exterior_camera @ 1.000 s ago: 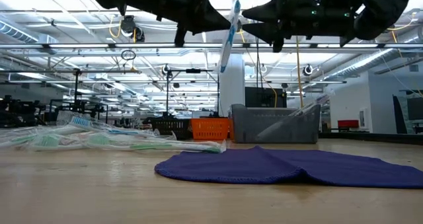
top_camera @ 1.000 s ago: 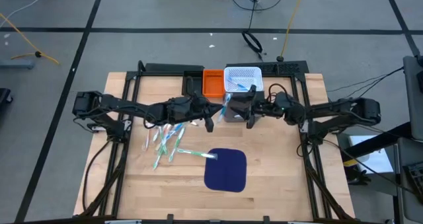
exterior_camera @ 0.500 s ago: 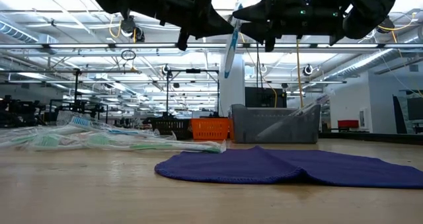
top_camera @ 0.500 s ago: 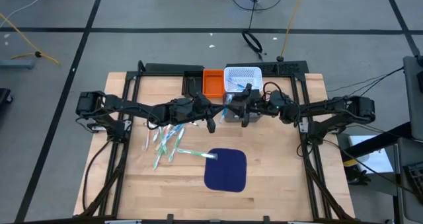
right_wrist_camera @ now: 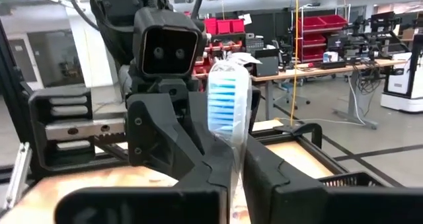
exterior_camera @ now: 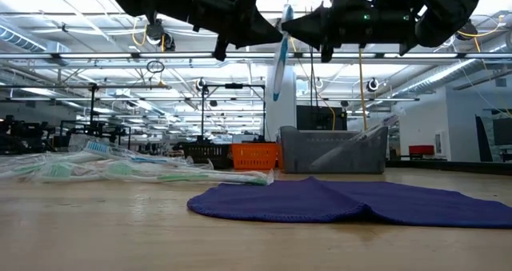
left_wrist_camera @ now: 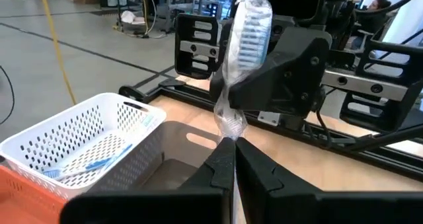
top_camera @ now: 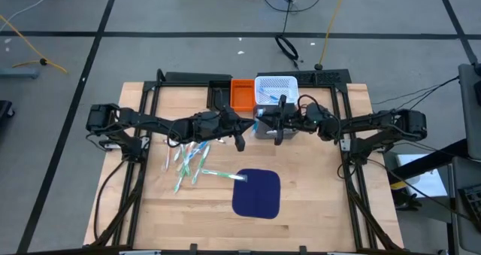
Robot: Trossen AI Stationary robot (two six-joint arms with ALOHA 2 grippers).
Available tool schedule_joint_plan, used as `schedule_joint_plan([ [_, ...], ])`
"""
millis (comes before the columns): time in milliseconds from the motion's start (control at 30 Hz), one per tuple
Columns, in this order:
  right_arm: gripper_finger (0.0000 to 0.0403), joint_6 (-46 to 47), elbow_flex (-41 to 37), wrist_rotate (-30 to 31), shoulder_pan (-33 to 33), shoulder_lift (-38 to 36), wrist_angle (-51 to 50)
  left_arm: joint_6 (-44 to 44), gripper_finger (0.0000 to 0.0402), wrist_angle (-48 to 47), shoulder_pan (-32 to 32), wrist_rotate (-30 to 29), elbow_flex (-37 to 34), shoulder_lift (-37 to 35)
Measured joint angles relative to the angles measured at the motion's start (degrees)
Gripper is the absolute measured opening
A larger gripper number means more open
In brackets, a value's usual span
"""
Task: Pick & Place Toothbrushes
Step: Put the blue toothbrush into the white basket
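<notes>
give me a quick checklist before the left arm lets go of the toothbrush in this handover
1. Right gripper shut on the held toothbrush: ok.
2. Left gripper shut on the same toothbrush: ok, both hold it.
3. Toothbrush clear of the table, hanging between the arms: ok.
4. White basket open to receive it, some toothbrushes inside: ok.
5. Grip firm enough to hold once the left releases: cannot tell.
6. Remaining toothbrushes lying on the table beside the blue mat: ok.
</notes>
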Motion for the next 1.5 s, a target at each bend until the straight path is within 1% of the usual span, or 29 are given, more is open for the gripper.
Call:
schedule_joint_plan([
  [133, 0.0007, -0.37, 0.0, 0.07, -1.72, -0.66, -0.18, 1.23, 0.0038, -1.84, 0.0, -2.35, 0.0, -0.4],
  [267, 0.0007, -0.44, -0.02, 0.04, -4.07, -1.94, -1.19, 2.01, 0.0073, -5.62, 0.0, -6.26, 0.0, -0.82],
  [300, 0.0007, -0.78, -0.02, 0.12, -4.7, -2.33, -1.6, 2.06, 0.0082, -6.74, 0.0, -6.46, -0.01, -1.09],
  [433, 0.0007, -2.92, -0.04, 4.52, -7.5, -3.5, -3.79, 2.2, 0.0111, -8.36, -0.07, -6.28, 0.0, -1.7],
  [533, 0.0007, -3.92, -0.04, 6.74, -9.69, -3.65, -3.73, 1.65, 0.0123, -10.18, -0.5, -6.2, -0.02, -1.53],
  [633, 0.0007, -4.39, -0.04, 9.47, -11.97, -3.48, -3.82, 1.6, 0.0127, -11.52, -1.09, -6.19, -0.01, -1.6],
  [767, 0.0007, -4.71, -0.04, 14.7, -14.71, -2.32, -2.11, 1.68, 0.0127, -13.14, -1.92, -6.04, -0.02, -1.53],
  [800, 0.0007, -4.69, -0.04, 15.13, -15.49, -2.01, -1.62, 1.69, 0.0127, -13.05, -2.05, -6.04, -0.02, -1.55],
  [967, 0.0007, -2.35, -0.04, 15.21, -19.12, 1.06, 1.85, 1.63, 0.0127, -13.04, -2.54, -6.04, -0.02, -1.55],
  [1167, 0.0007, 0.92, -0.04, 15.08, -22.33, 7.57, 7.47, 1.56, 0.0127, -13.45, -2.6, -5.75, -0.02, -1.55],
  [1367, 0.0007, 3.4, -0.06, 14.9, -24.02, 12.65, 11.05, 1.36, 0.0127, -15.14, -2.87, -3.99, -0.02, -1.55],
  [1500, 0.0007, 3.83, -0.07, 14.82, -24.3, 13.79, 12.0, 1.35, 0.0127, -16.31, -3.23, -3.92, -0.02, -1.55],
])
